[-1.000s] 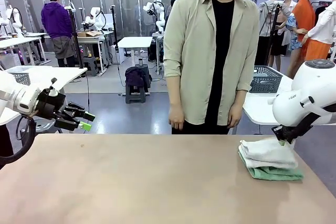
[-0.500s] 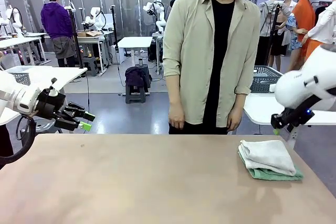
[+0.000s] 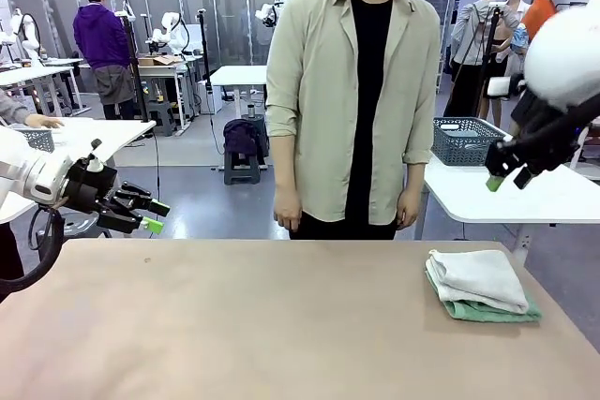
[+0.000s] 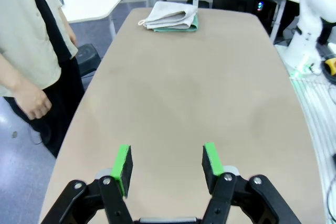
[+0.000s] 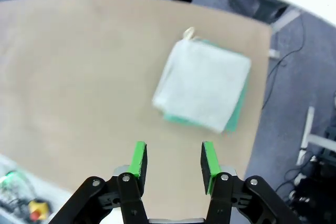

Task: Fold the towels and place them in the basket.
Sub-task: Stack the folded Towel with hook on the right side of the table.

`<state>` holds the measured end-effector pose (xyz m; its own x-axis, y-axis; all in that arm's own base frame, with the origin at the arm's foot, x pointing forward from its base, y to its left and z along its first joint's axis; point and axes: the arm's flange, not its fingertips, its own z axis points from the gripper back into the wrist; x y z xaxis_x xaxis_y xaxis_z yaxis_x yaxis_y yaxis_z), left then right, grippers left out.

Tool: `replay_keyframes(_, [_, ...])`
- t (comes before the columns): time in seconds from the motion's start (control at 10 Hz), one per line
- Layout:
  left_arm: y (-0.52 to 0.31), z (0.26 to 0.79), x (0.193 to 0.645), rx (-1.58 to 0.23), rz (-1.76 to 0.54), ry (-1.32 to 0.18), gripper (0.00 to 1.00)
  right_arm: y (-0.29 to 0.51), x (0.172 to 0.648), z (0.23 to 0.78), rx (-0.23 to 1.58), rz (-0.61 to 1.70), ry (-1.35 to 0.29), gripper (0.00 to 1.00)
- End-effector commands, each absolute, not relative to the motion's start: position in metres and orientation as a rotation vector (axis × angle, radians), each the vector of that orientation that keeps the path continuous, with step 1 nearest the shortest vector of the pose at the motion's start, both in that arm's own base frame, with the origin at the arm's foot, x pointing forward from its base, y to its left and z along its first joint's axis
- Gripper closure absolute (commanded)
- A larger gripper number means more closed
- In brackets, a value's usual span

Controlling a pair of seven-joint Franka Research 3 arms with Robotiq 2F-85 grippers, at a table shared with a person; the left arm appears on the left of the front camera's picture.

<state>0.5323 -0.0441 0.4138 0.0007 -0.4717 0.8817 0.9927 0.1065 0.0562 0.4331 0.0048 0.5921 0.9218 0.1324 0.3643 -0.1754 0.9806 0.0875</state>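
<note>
Two folded towels lie stacked near the table's right edge, the cream white towel (image 3: 478, 278) on top of the mint green towel (image 3: 489, 311). From above, the right wrist view shows the cream towel (image 5: 205, 85) with the green one (image 5: 237, 113) peeking out under it. My right gripper (image 3: 506, 180) hangs high above the stack, open and holding nothing (image 5: 171, 161). At the far left my left gripper (image 3: 157, 216) is open and bare above the table edge (image 4: 167, 162). The stack (image 4: 170, 17) lies far across the table from it. The dark grey basket (image 3: 469, 140) stands on a white side table behind.
A person (image 3: 352, 91) stands at the far side of the table, arms down. The white side table (image 3: 487, 199) lies behind the right end. Another mesh basket (image 3: 37, 140) sits on a white table at the left, where a hand (image 3: 42, 122) rests.
My right arm has lifted up and away from the towel stack, leaving both towels lying on the table. The person has shifted a little to the left. The left arm has not moved.
</note>
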Motion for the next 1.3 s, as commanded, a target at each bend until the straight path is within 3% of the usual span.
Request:
replay_keyframes(0.0, [-0.044, 0.415, 0.531, -0.748, -1.34, -0.917, 0.31, 0.029, 0.411, 0.628, 0.194, 0.035, -0.283, 0.47])
replay_keyframes(0.4, [-0.044, 0.415, 0.531, -0.748, -1.34, -0.917, 0.31, 0.065, 0.357, 0.664, 0.167, -0.031, -0.254, 0.47])
replay_keyframes(1.2, [-0.044, 0.415, 0.531, -0.748, -1.34, -0.917, 0.31, 0.063, 0.359, 0.667, 0.167, -0.011, -0.25, 0.47])
